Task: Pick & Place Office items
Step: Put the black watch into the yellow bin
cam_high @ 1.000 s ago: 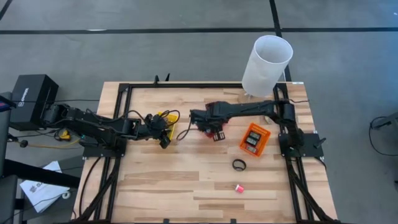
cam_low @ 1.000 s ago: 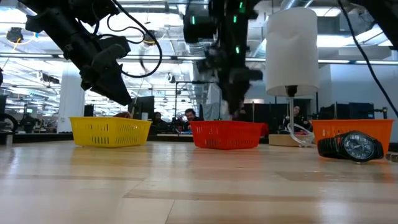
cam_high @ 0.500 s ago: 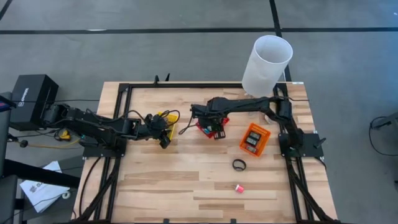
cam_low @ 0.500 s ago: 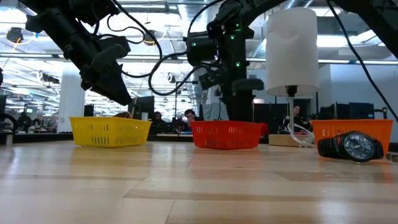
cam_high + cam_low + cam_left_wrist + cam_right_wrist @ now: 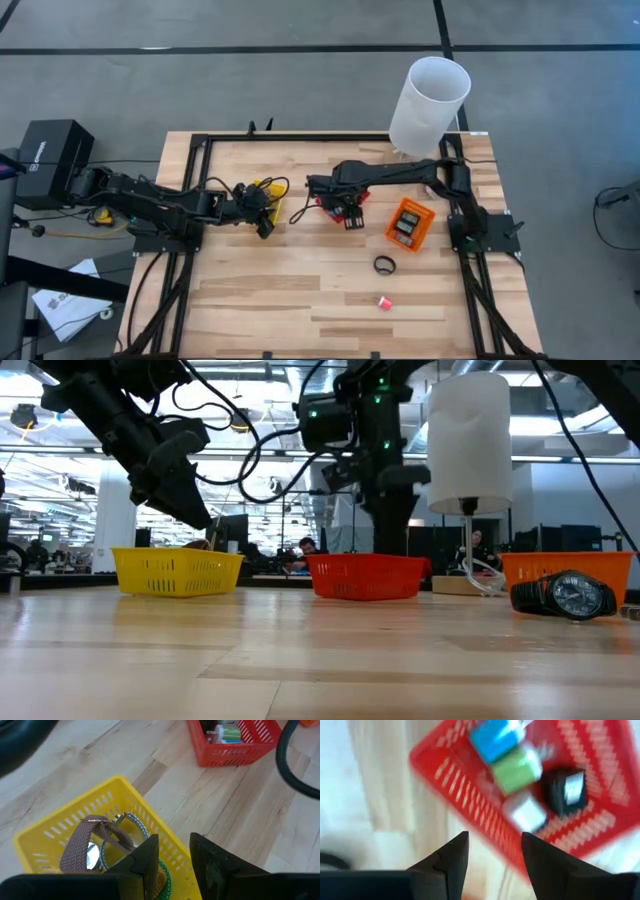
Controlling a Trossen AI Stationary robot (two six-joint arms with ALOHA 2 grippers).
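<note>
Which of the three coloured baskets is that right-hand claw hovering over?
The red basket, the middle one; the right gripper hangs above it, while the yellow and orange baskets sit either side.

Overhead, tabletop-level and wrist cameras share the red basket.

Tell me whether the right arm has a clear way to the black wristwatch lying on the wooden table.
Probably yes: the black wristwatch lies alone on bare wooden table, nothing over it. The right gripper, open and empty, hangs above the red mesh basket nearby.
</note>
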